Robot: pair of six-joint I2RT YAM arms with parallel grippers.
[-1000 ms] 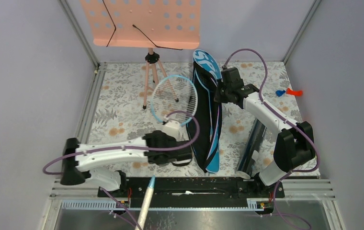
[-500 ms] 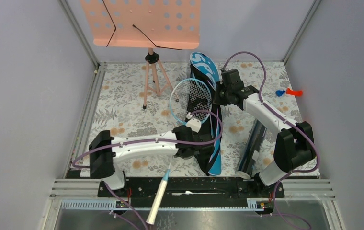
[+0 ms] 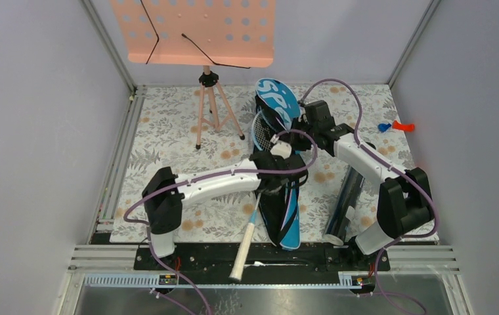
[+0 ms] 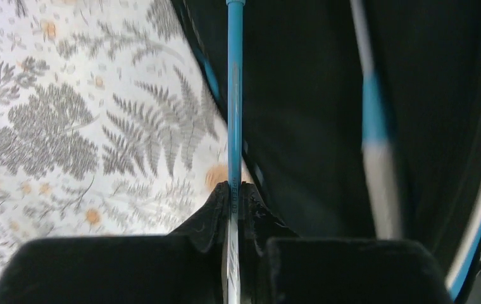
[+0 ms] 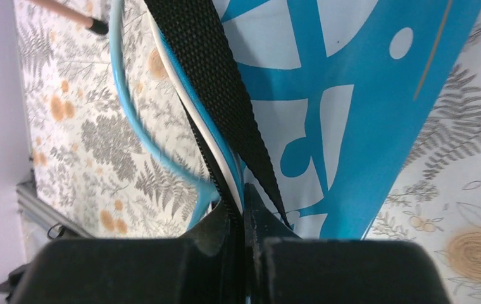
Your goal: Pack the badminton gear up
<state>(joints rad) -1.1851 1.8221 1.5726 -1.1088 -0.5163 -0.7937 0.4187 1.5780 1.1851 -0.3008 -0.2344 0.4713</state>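
Observation:
My left gripper (image 3: 268,187) (image 4: 233,193) is shut on the thin blue shaft of a light-blue racket (image 3: 243,246) (image 4: 234,95). The racket's head sits at the mouth of the blue "SPORT" bag (image 3: 276,95) (image 5: 352,95), and its pale handle points toward the near rail. A curve of the racket's rim (image 5: 130,120) shows beside the bag's opening. My right gripper (image 3: 297,131) (image 5: 243,199) is shut on the bag's zipper edge and holds it up. A second blue-and-white shaft (image 4: 372,126) lies in the bag's dark interior. The long black tube (image 3: 345,200) lies to the right of the bag.
The peach music stand (image 3: 201,33) on its tripod (image 3: 211,105) stands at the back left, its foot (image 5: 67,12) close to the racket head. Small red and blue items (image 3: 394,126) lie by the right wall. A black strap (image 5: 225,82) crosses the bag.
My left arm has swung right, carrying the racket head from left of the bag to its mouth. The handle has followed rightward. The right gripper has kept hold of the bag's edge.

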